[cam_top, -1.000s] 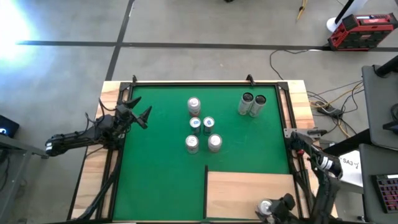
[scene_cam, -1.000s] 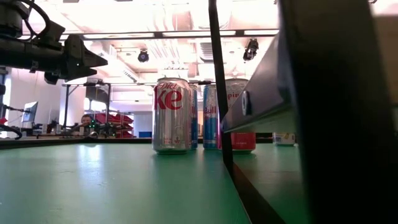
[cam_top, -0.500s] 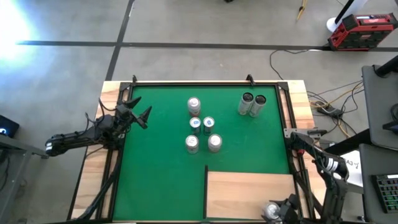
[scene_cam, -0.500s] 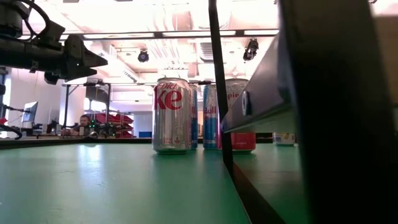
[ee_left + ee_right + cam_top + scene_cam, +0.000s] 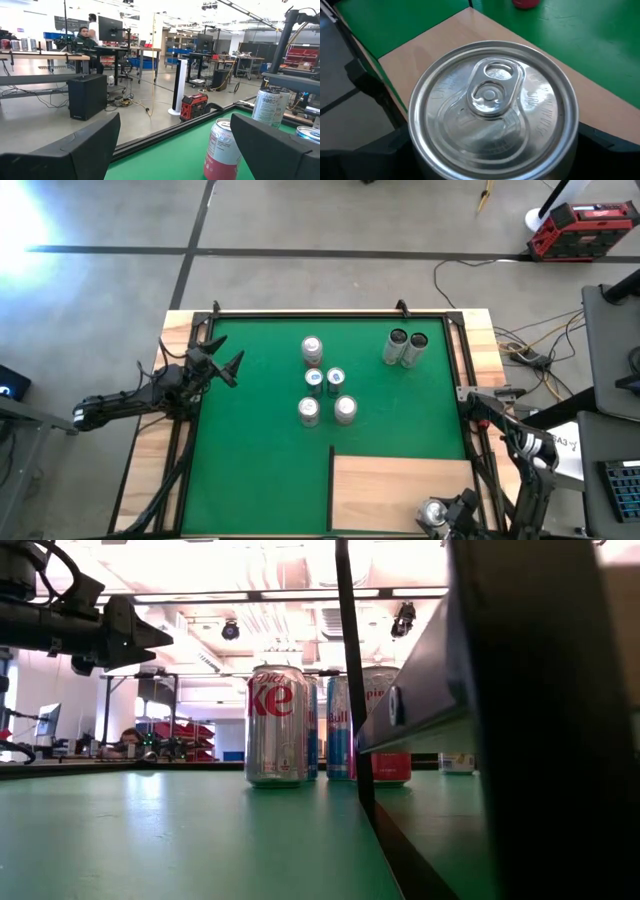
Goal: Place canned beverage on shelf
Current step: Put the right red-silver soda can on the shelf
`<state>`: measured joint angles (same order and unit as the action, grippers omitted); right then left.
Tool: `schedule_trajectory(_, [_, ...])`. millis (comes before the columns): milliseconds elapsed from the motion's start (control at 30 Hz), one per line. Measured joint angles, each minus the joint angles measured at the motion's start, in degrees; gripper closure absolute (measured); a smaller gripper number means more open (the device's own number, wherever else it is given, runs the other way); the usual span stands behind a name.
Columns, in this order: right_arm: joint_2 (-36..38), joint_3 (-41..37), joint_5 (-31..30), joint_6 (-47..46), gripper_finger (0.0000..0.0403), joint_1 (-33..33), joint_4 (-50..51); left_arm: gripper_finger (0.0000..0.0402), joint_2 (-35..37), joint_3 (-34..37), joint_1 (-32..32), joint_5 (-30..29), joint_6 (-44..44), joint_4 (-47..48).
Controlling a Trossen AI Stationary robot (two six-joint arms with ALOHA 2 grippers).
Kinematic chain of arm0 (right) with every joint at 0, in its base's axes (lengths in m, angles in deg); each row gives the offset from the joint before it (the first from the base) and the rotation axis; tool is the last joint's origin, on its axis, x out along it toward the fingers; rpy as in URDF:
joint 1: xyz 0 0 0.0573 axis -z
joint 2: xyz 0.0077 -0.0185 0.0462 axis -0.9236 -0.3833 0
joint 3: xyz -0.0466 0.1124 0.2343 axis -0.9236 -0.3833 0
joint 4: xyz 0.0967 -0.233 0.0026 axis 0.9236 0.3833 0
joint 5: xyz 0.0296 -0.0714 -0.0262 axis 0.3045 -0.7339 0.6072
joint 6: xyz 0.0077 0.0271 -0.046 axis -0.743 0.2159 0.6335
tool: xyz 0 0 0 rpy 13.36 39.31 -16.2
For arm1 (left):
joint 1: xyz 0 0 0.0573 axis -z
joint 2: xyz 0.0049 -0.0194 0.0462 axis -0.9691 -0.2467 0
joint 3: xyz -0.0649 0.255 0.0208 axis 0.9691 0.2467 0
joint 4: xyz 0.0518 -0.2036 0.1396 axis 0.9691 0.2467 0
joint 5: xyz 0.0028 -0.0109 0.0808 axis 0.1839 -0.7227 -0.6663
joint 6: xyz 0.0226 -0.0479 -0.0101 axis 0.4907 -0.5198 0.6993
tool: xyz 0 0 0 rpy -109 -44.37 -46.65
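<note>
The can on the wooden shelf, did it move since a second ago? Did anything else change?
Only a little. The right gripper and its can sit at the near edge of the shelf. They slid slightly toward the edge half a second ago, then came back almost to where they started. The fingers stand beside the can; whether they squeeze it cannot be told. The left gripper, open, and the cans on the mat stayed put.

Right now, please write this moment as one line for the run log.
stage: can over shelf near edge | right gripper: jaws around can | left gripper: open, waiting at mat's left edge | seven cans on mat
</note>
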<state>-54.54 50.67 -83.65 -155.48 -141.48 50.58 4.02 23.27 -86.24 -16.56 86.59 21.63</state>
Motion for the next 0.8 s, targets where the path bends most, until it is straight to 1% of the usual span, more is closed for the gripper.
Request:
schedule_trajectory(167, [-0.13,0.00,0.23,0.00,0.0078,0.97,-0.04,0.0038,0.00,-0.01,-0.02,0.00,0.00,0.00])
schedule_trajectory(333, [-0.15,0.00,0.50,-0.48,0.0060,1.56,0.17,0.0038,0.00,0.01,0.00,0.00,-0.02,-0.02])
schedule_trajectory(600, [-0.17,0.03,3.11,-5.11,0.0024,1.68,0.07,0.0038,0.00,0.00,-0.02,0.00,0.00,0.00])
schedule_trajectory(700, [-0.13,1.02,4.56,-7.43,0.0020,1.68,0.04,0.0038,0.02,0.01,-0.02,-0.01,-0.01,0.00])
schedule_trajectory(800, [-0.03,3.11,6.68,-7.48,0.0019,1.68,0.05,0.0038,0.01,0.00,-0.02,-0.01,-0.02,0.00])
